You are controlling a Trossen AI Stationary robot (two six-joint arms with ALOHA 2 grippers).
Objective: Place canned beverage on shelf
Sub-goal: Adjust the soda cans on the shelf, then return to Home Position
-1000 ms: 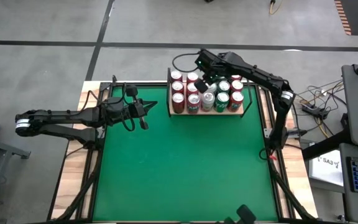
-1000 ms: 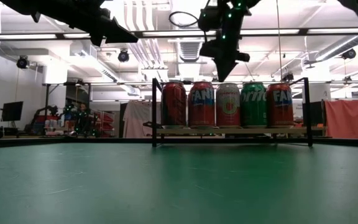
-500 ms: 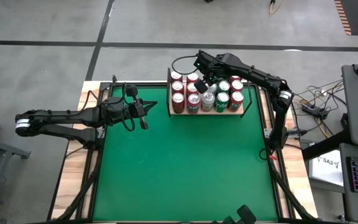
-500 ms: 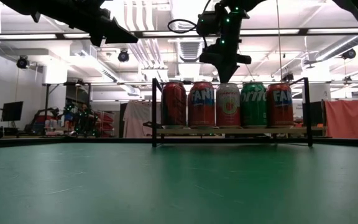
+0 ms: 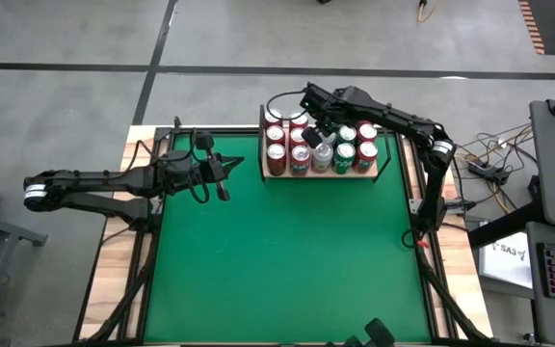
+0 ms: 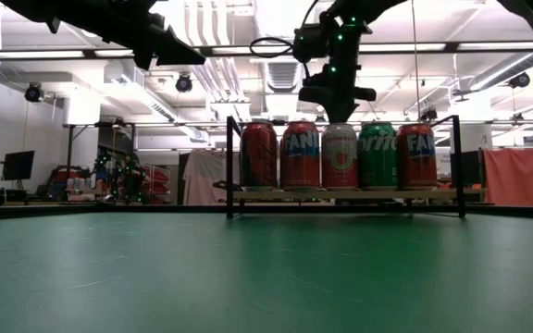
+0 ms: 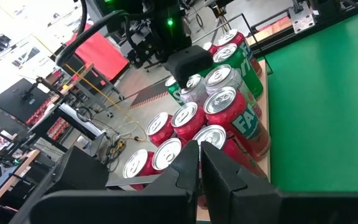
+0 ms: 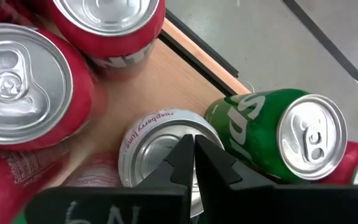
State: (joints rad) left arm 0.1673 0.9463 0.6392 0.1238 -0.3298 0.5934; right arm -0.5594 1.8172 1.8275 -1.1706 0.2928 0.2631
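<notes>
My left claw hangs pressed together over the green desk, well apart from the shelf off to its right. My right claw, also pressed together and holding nothing, hovers just above the white can, which stands upright mid-row on the shelf, directly under me. So the right arm is nearer.

Shelf at the far edge of the surface is nearly full: cans stand in close rows with a can-wide gap in the back row behind the white can. Black uprights close both shelf ends. Right gripper occupies the space directly above the white can. The green surface in front of the shelf is unobstructed.
</notes>
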